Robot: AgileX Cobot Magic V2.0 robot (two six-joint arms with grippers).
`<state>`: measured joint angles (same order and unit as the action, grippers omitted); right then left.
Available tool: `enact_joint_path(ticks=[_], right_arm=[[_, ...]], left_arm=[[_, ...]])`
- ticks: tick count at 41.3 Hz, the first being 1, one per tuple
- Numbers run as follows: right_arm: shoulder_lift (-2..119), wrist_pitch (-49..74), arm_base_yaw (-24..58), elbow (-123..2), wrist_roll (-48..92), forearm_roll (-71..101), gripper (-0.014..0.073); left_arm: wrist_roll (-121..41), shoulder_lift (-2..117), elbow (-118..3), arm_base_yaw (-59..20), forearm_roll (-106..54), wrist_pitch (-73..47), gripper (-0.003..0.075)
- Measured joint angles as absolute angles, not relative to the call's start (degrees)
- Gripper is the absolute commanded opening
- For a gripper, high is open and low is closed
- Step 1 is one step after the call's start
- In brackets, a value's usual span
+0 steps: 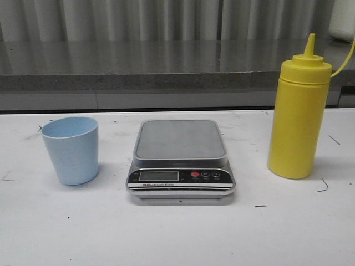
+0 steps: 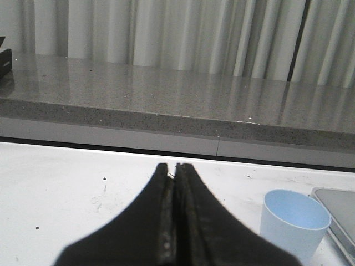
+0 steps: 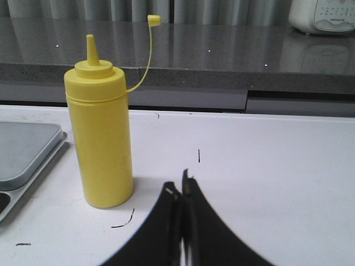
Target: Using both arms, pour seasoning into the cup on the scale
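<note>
The yellow seasoning bottle point(image 1: 298, 113) stands upright on the white table at the right, its tip cover hanging off on its tether. The pale blue cup point(image 1: 71, 149) stands upright at the left, on the table, not on the scale. The silver scale point(image 1: 181, 160) lies between them with nothing on its platform. Neither gripper shows in the front view. My left gripper point(image 2: 172, 166) is shut and empty, with the cup point(image 2: 293, 223) a little to its side. My right gripper point(image 3: 180, 185) is shut and empty, near the bottle point(image 3: 101, 136).
A grey stone ledge point(image 1: 138, 66) runs along the back of the table, with pale curtains behind it. A white appliance point(image 3: 321, 15) sits on the ledge at the far right. The scale's edge point(image 3: 25, 152) lies beside the bottle.
</note>
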<state>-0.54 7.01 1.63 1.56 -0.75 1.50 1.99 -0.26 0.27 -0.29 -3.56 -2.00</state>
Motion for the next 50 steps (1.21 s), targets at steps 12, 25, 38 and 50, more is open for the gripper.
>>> enact_joint_path(ticks=[12, 25, 38, 50], right_arm=[[-0.54, 7.01, 1.63, 1.56, -0.75, 1.5, -0.0069], [-0.54, 7.01, 1.63, 1.56, -0.75, 1.5, -0.0069], [-0.54, 3.94, 1.63, 1.56, -0.75, 1.5, -0.0069], [-0.54, 10.54, 1.63, -11.18, -0.75, 1.5, -0.0069]], left_arm=[[1.99, -0.26, 0.27, -0.29, -3.56, -2.0, -0.002], [1.99, -0.26, 0.27, -0.29, -3.56, -2.0, -0.002], [1.99, -0.26, 0.27, -0.29, -3.56, 2.24, -0.002], [1.99, 0.09, -14.34, -0.29, -3.56, -10.68, -0.002]])
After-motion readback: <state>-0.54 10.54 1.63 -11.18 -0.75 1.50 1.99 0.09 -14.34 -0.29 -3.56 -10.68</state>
